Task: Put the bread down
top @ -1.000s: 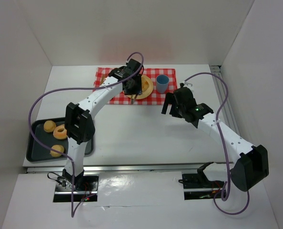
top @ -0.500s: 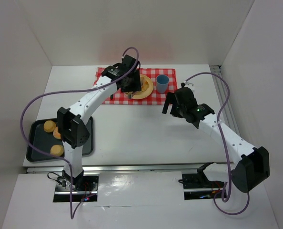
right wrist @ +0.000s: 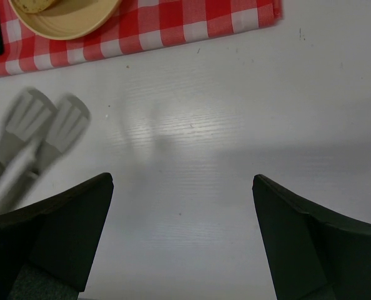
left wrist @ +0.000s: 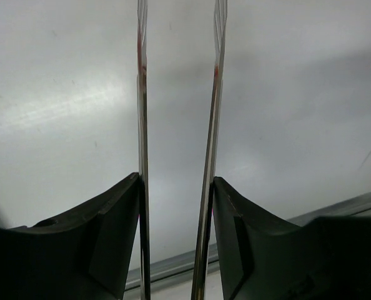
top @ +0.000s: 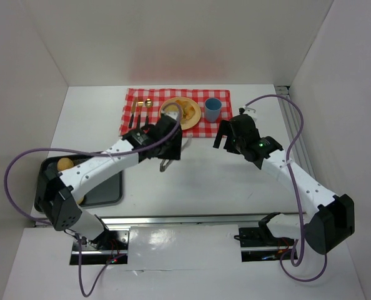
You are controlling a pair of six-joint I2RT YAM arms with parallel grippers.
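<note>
Found the desk [top: 198,181] boxed in by white walls at 9, 12 and 3 o'clock, with a metal rail [top: 173,220] along the near edge at 6 o'clock. Saw a broad bare stretch across the middle, from the cloth's near hem down to that rail.

Noted the red-checked cloth [top: 204,128] at 12 o'clock, flat at the back of the desk. Found on it a blue cup [top: 212,109] at 3 o'clock of the yellow plate [top: 198,116] and dark-handled cutlery [top: 137,117] at 9 o'clock of it. Spotted a dark tray [top: 104,190] at 8 o'clock near the desk's left edge, partly covered by the left arm, with one golden bun [top: 64,164] showing in its far corner.

Caught the left fingers [left wrist: 113,244] clamped on the two thin arms of metal tongs [right wrist: 65,125], blades apart with nothing between them, tips over bare desk just at 6 o'clock of the cloth. Saw the right fingers [right wrist: 298,237] spread wide, gripping nothing, hovering over bare desk at 5 o'clock of the cup, apart from the tongs.

Found the bread [top: 184,111] lying on the plate, pale golden and uneven in outline, touched by neither arm. Could not make out its exact shape.
</note>
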